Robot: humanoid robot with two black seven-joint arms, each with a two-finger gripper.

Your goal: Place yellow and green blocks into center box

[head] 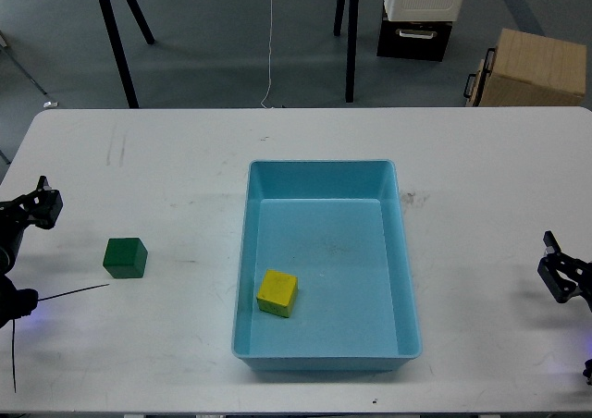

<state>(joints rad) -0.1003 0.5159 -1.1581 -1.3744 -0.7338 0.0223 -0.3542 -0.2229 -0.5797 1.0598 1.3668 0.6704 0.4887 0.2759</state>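
Both jaws fully open, yellow block inside tray, green block outside

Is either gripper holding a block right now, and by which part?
Nothing is held. The green block sits alone on the table; the yellow block lies in the blue tray.

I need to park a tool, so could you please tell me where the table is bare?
Bare: the table behind the green block, and the strip right of the tray. Inside the tray, only the yellow block sits front-left. Nowhere looks crowded.
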